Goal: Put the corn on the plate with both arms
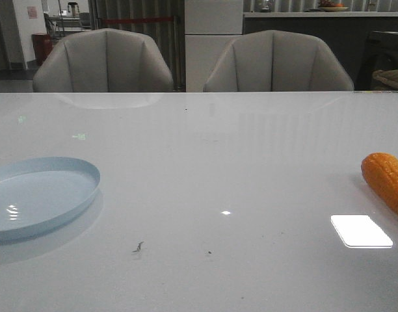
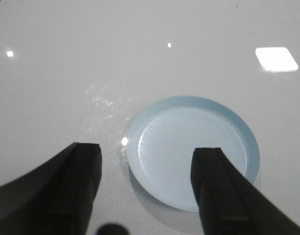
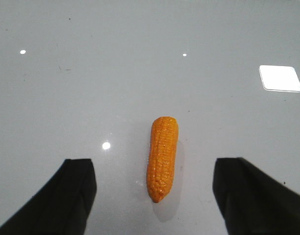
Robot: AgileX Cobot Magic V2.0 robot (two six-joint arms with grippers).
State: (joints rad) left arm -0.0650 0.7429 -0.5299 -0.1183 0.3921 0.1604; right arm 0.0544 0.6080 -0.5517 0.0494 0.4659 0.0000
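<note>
The orange corn point(image 1: 387, 181) lies on the white table at the right edge of the front view, partly cut off. In the right wrist view the corn point(image 3: 162, 157) lies lengthwise on the table, and my right gripper point(image 3: 152, 169) hangs above it, open, its jaws wide on either side. The pale blue plate point(image 1: 30, 195) sits at the left of the table, empty. In the left wrist view the plate point(image 2: 189, 147) lies below my left gripper point(image 2: 147, 156), which is open and empty above the plate's edge. Neither gripper shows in the front view.
Two grey chairs point(image 1: 105, 62) point(image 1: 277, 62) stand behind the table's far edge. Bright light reflections lie on the glossy tabletop point(image 1: 361, 231). A small dark speck point(image 1: 138, 247) lies near the front middle.
</note>
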